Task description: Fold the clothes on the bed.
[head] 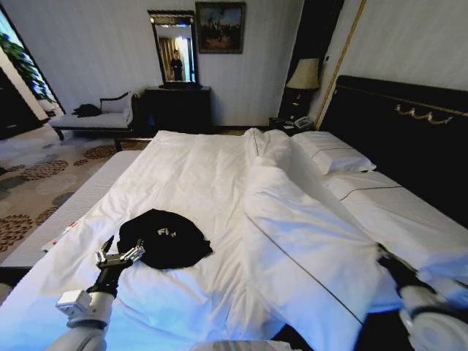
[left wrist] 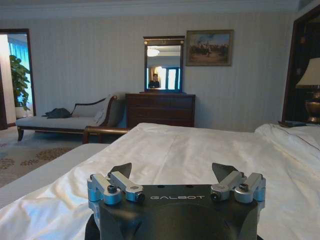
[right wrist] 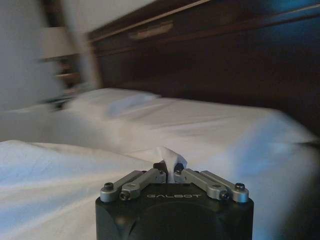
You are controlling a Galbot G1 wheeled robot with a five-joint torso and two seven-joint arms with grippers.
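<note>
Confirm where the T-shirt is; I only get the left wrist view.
Observer: In the head view, the T-shirt lies on the bed, just beyond the left pincer. I can't tell whether they touch.
Operator: Flat?
Observer: No, it's a crumpled heap with the lettering partly showing.
Operator: Right arm?
Observer: Low on the bed's headboard side. The right pincer is shut on a pinch of white bedding.
</note>
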